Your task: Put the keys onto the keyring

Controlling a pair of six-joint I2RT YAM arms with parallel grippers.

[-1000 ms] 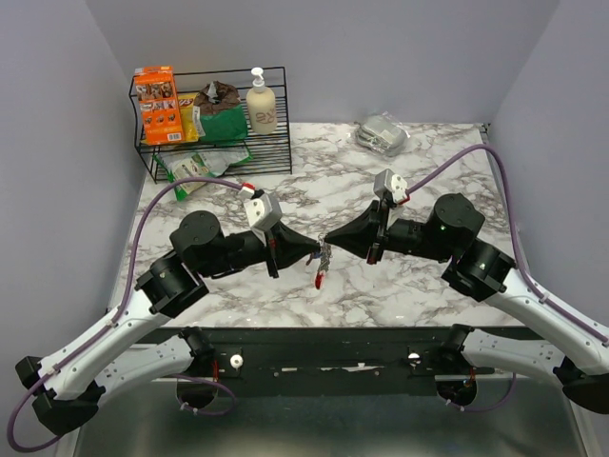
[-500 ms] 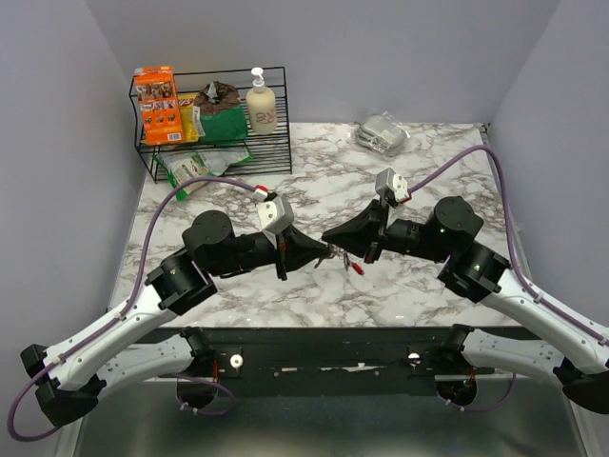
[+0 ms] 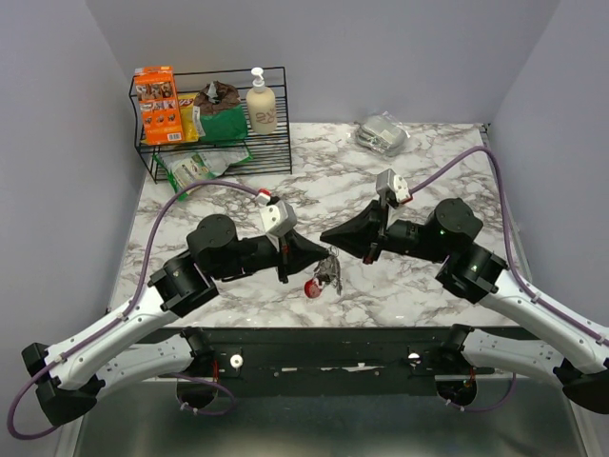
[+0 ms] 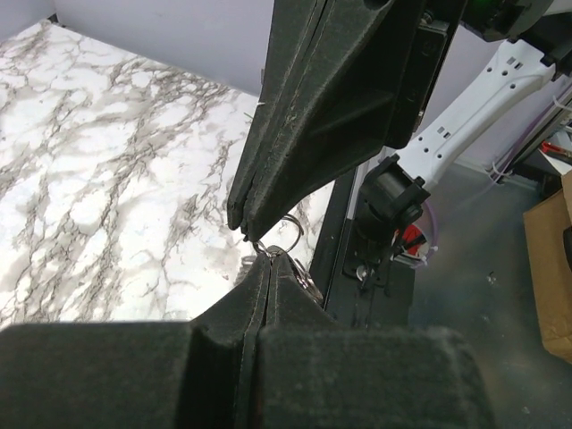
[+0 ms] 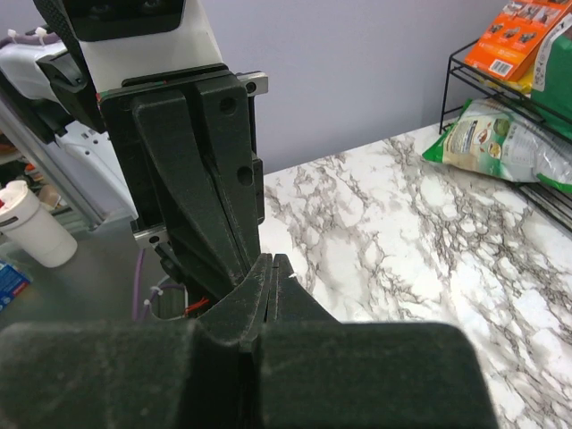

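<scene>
My two black hands meet tip to tip over the front middle of the white, grey-veined marble bench [image 3: 428, 171]. My left hand [image 3: 322, 255] has its fingers pressed together on a small ring of the keyring [image 3: 313, 287], a short silver metal chain joined to a curved red clip. The keyring hangs down from that pinch with the red clip lowest. The small silver metal keys [image 3: 334, 273] dangle in the same bunch, just beside the clip. My right hand [image 3: 325, 235] is closed too, its tip touching the ring from the opposite side; I cannot tell whether it grips the ring. A black wire rack [image 3: 286, 124] holding packets stands well apart, at the far left corner.
</scene>
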